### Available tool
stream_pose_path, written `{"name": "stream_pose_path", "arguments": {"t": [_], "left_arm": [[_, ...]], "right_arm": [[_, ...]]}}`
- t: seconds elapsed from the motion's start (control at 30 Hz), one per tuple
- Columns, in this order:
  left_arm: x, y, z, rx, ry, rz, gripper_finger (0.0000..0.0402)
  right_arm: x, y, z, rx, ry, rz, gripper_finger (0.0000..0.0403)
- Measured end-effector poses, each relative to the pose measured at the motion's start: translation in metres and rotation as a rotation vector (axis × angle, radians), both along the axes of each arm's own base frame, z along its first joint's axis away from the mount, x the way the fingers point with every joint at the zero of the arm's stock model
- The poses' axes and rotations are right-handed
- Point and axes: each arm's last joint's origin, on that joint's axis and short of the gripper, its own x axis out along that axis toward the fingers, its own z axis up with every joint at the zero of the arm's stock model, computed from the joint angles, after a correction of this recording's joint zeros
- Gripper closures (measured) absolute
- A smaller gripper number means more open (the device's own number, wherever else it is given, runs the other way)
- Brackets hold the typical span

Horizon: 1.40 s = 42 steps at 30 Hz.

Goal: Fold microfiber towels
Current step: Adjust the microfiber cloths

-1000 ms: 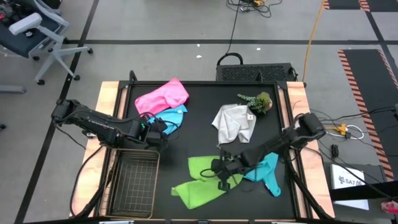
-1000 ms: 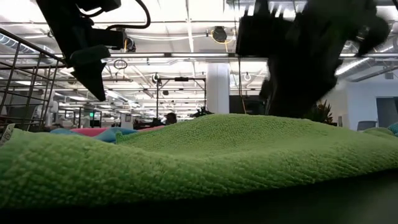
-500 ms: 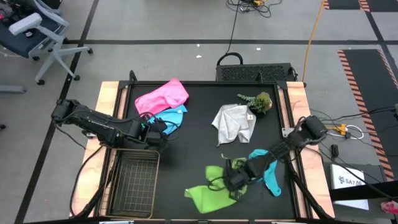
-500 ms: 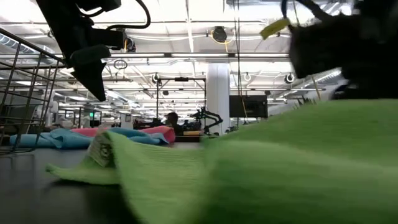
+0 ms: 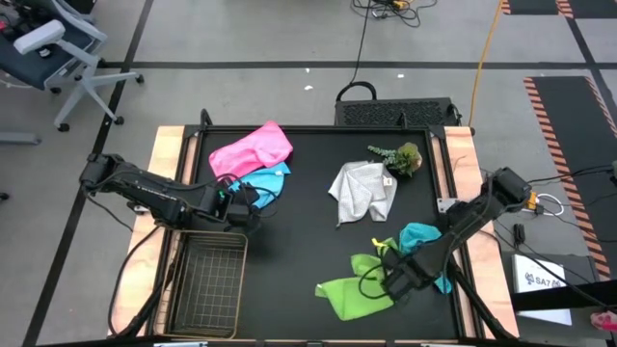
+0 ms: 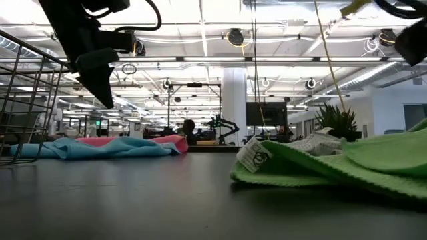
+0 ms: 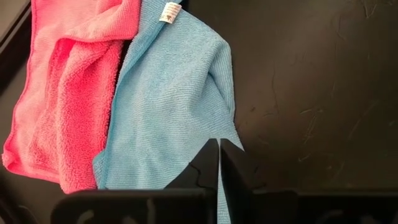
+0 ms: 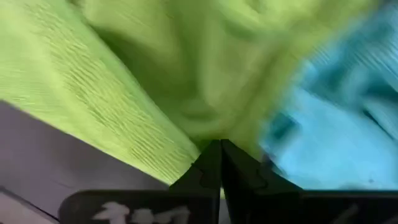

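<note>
Lower right of the high view, the right gripper (image 5: 397, 277) apparently pinches the lime green towel (image 5: 352, 291), bunched beside the teal towel (image 5: 421, 241), presumably to reposition it; the left gripper (image 5: 243, 204) waits, fingers together, over the light blue towel (image 5: 262, 183).

Five crumpled towels (image 5: 355, 289) lie unfolded across the table.

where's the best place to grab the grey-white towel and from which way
Probably a loose corner, not the bunched middle. The grey-white towel lies crumpled on the mat, with a point trailing toward the front edge and bare mat around it. Come straight down on that point. Its far side lies close to the potted plant, so avoid approaching from there.
</note>
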Motion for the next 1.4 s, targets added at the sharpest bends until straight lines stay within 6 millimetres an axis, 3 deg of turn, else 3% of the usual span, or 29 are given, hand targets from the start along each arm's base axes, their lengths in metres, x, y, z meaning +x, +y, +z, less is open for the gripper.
{"name": "stream_pose_path", "arguments": {"t": [0.17,0.33,0.57,0.8,0.9,1.07,1.17,1.4], "left_arm": [[0.005,-0.001,0.001,0.000,-0.041,-0.021,0.0395],[0.030,-0.001,0.013,0.046,-0.250,-0.179,0.0393],[0.059,0.002,0.023,0.209,-0.381,-0.389,0.0385],[0.083,-0.001,-0.006,0.288,-0.274,-0.542,0.0385],[0.092,-0.002,-0.010,0.301,-0.202,-0.552,0.0385],[0.095,-0.002,0.005,0.300,-0.095,-0.541,0.0385],[0.097,-0.004,0.024,0.291,-0.076,-0.528,0.0385],[0.082,-0.010,0.052,0.283,0.120,-0.491,0.0385]], "right_arm": [[-0.007,0.000,0.010,0.001,-0.029,-0.033,0.0403],[0.005,-0.005,0.018,-0.062,-0.265,0.039,0.0403],[0.010,-0.016,0.025,-0.134,-0.352,0.105,0.0403],[0.018,-0.026,0.027,-0.180,-0.382,0.146,0.0403],[0.026,-0.033,0.028,-0.246,-0.444,0.174,0.0403],[0.052,-0.055,0.031,-0.321,-0.557,0.282,0.0403],[0.070,-0.073,0.033,-0.363,-0.609,0.369,0.0400],[0.097,-0.118,0.028,-0.450,-0.605,0.484,0.0350]]}}
